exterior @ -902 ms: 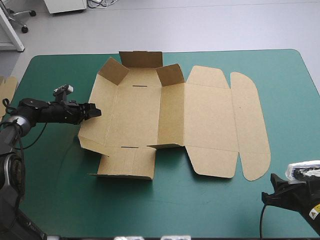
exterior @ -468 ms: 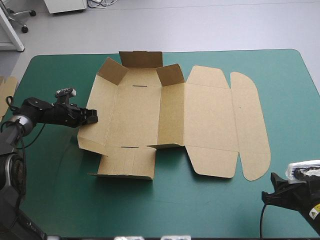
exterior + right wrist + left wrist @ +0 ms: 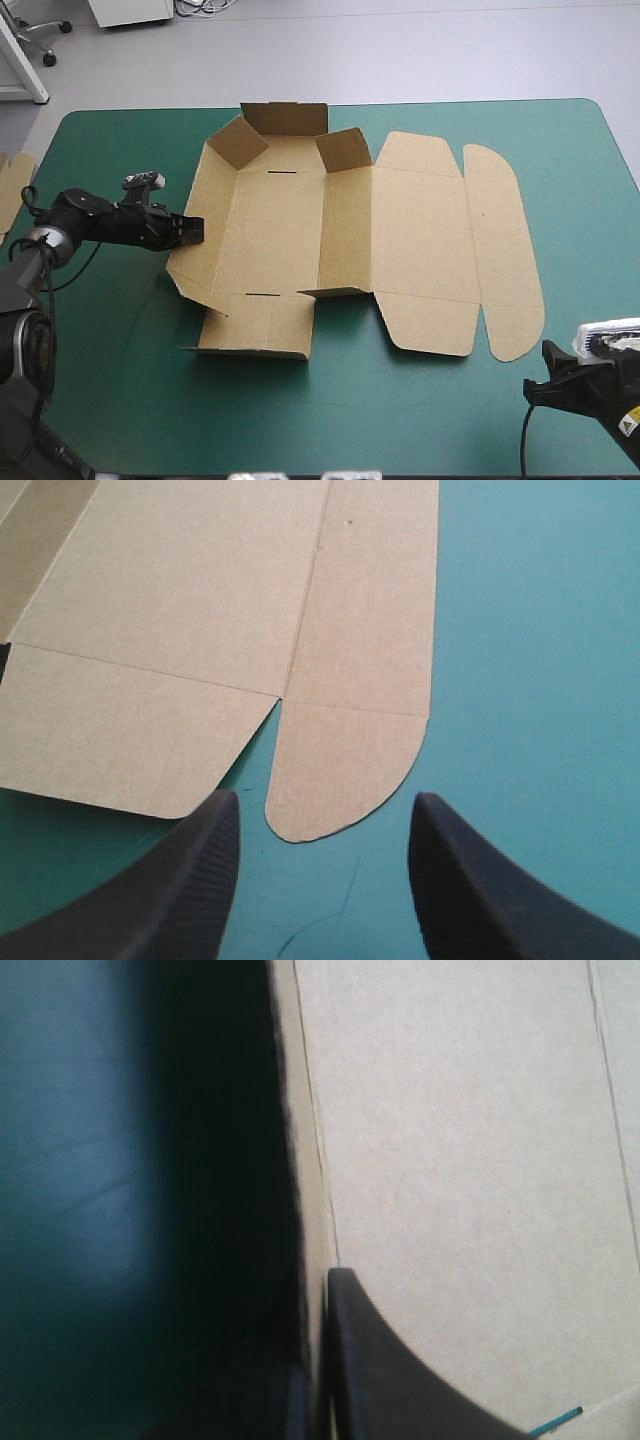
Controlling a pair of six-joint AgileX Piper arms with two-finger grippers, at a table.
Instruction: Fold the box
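The brown box (image 3: 350, 230) lies mostly flat in the middle of the teal-green table, its far flaps and left wall partly raised and the lid panels flat to the right. My left gripper (image 3: 192, 230) is at the box's left wall, shut on that wall's edge. In the left wrist view the board (image 3: 460, 1160) runs between the two black fingers (image 3: 400, 1380), which nearly meet. My right gripper (image 3: 537, 390) hovers near the table's front right corner, open and empty. In the right wrist view it (image 3: 322, 805) stands just short of the lid's rounded flap (image 3: 345, 770).
An edge of more brown board (image 3: 12, 185) shows at the table's left edge. Bare teal-green cover (image 3: 400, 410) stretches along the front of the table between the box and the right gripper.
The left gripper has pushed rightward on the left wall. The wall stands steeper and the whole box has slid slightly to the right. The right arm has not moved.
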